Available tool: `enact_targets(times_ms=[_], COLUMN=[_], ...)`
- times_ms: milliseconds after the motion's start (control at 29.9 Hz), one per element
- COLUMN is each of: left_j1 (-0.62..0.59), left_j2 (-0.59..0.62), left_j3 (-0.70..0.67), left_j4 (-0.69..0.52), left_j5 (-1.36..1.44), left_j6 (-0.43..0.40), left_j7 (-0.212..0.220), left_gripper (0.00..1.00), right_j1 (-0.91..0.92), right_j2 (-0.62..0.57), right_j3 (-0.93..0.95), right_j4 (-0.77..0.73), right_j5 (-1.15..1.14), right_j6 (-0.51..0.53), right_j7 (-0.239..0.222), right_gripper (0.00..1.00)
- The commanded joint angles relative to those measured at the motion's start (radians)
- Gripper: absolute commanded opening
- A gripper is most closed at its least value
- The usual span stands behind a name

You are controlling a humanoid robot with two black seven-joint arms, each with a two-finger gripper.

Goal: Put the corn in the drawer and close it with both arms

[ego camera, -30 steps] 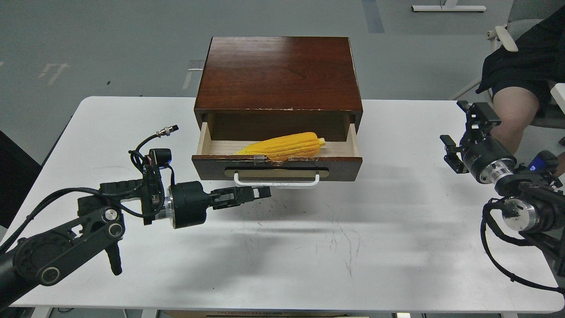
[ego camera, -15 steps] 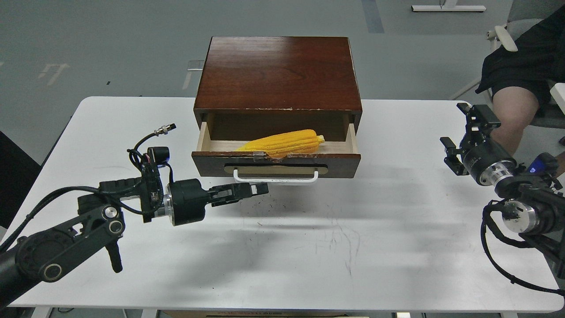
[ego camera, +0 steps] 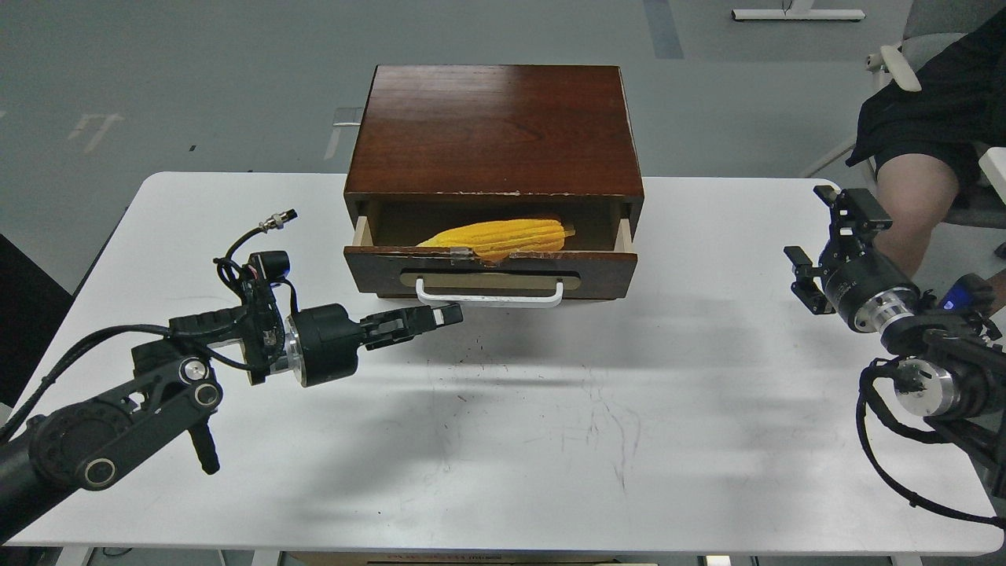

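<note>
The yellow corn lies inside the drawer of the dark reddish-brown wooden box. The drawer is open only a little, and its front carries a white bar handle. My left gripper is shut, its fingertips pressing at the left part of the handle from the front. My right gripper is open and empty, far to the right of the drawer near the table's right edge.
The white table has scuff marks at its middle. A seated person's leg and a chair are at the far right, just behind my right arm.
My left gripper has pushed forward against the drawer front, and the drawer has slid partway into the box with the corn in it. The right arm has barely moved.
</note>
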Motion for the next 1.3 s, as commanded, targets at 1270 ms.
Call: enact_targets(times_ms=[1270], left_j1=[-0.082], left_j2=[-0.089], left_j3=[0.002], left_j4=[0.149], left_j5=[-0.002], left_j6=[0.107], left_j7=[0.005], left_gripper=[0.00], right_j1=[-0.020], right_j2=[-0.002], right_j3=[0.015], right_j4=[0.000], right_j5=[0.000], right_j6=[-0.012], right_j7=[0.000], right_gripper=[1.00])
